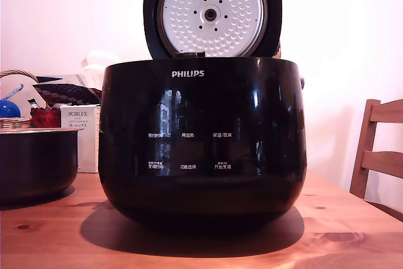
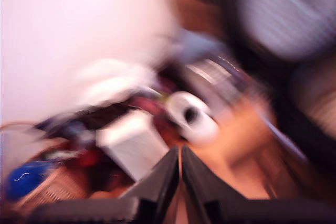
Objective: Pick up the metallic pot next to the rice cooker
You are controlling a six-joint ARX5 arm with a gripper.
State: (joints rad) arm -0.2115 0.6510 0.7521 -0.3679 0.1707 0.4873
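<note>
A: Where does the pot sit?

B: The dark round metallic pot with a thin pale rim (image 1: 34,165) stands on the wooden worktop (image 1: 352,231), off to the exterior view's left of the large glossy black Philips rice cooker (image 1: 201,143). The picture's edge cuts it off. A strip of bare wood lies between pot and cooker; they do not touch.

A: What crowds it?

B: Behind the pot, beside the cooker, stands a white Porlex box (image 1: 82,133), with a woven basket (image 1: 16,102) and a blue object (image 1: 9,108) further back. The cooker's round lid with its dimpled silver plate (image 1: 212,14) stands raised. On the cooker's other side the worktop is open up to a wooden chair (image 1: 378,152).

A: And the hand?

B: The black hand (image 2: 180,169) shows only in the blurred wrist view, its two fingers pressed together with nothing between them. It points toward the white box (image 2: 131,142) and a white roll (image 2: 191,116).
</note>
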